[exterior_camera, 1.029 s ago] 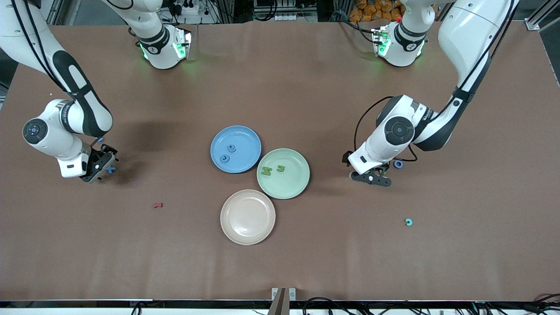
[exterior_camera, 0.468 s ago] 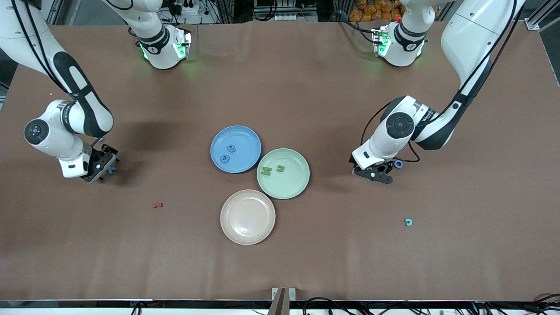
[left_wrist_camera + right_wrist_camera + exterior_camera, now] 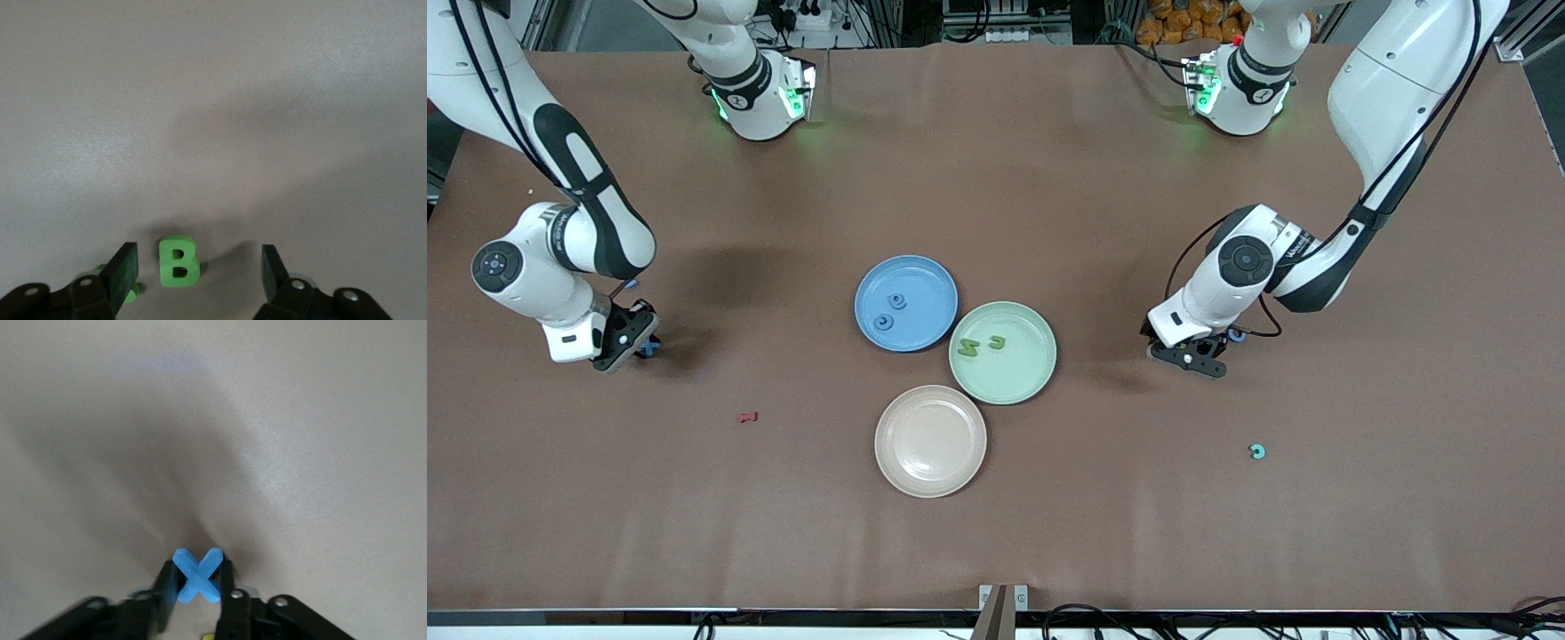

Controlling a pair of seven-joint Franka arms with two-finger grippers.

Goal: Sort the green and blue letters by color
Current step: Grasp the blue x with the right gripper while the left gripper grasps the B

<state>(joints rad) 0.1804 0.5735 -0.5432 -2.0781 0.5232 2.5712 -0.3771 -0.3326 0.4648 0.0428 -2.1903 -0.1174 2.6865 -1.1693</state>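
- The step in hand is judged to be a double pick-up: a blue piece at the right arm's end of the table (image 3: 996, 551), a green piece at the left arm's end.
- The right tool (image 3: 195, 590) is seen closing on the blue X (image 3: 197, 575), its jaws at both sides of the cross, low at the table surface. In the front view the right tool (image 3: 624, 336) shows only a sliver of blue at its tip.
- Once the grip is made, a straight lift is advised before any sideways travel, since the X will be pinched near the fingertips and could twist out.
- The blue X would then best be carried to the blue plate (image 3: 934, 280), where two blue pieces (image 3: 890, 312) already lie; release should be made low over a bare part of the plate.
- The left tool (image 3: 199, 270) is seen released, jaws wide apart, with the green B (image 3: 179, 261) lying flat on the table between them, nearer one finger than the other and touched by neither.
- Centring over the B before closing is advised, lest the nearer finger push it aside. A small green bit shows beside that finger; what it is cannot be told.
- In the front view the left tool (image 3: 1193, 355) sits low over the table near the green plate (image 3: 1032, 378), which holds two green letters (image 3: 981, 345).
- A blue ring (image 3: 1237, 334) is partly hidden beside the left wrist.
- The beige plate (image 3: 930, 471) holds nothing; a dark red letter (image 3: 748, 417) and a teal piece (image 3: 1256, 452) lie apart.
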